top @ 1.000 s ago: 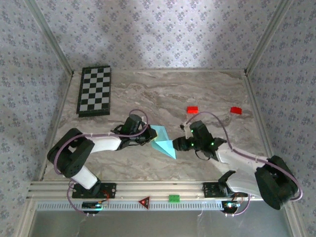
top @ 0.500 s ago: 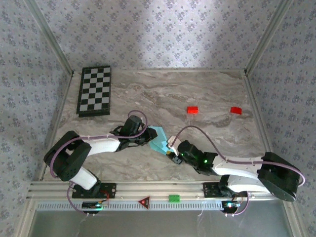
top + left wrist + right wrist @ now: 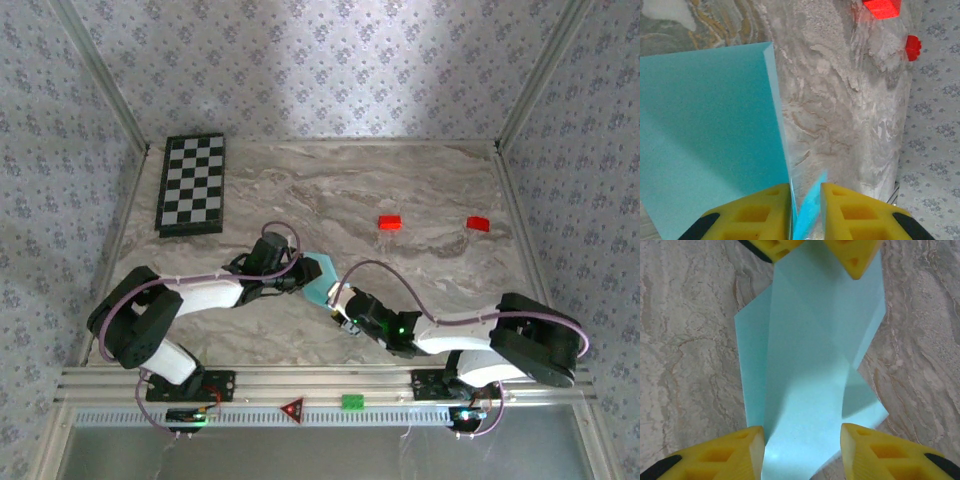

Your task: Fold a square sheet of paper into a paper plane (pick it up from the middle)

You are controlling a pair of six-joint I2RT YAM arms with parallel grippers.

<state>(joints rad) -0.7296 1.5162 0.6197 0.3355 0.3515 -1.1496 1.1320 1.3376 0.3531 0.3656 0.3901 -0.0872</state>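
Yellow-fingered right end effector (image 3: 799,450) has swung in low and now sits half-open astride the light cyan-blue folded paper plane (image 3: 810,365). The left end effector (image 3: 806,200) is barely parted round its edge, hold unclear. The paper lies right of the black-and-white chequered board (image 3: 191,184), and looks mid-crease.
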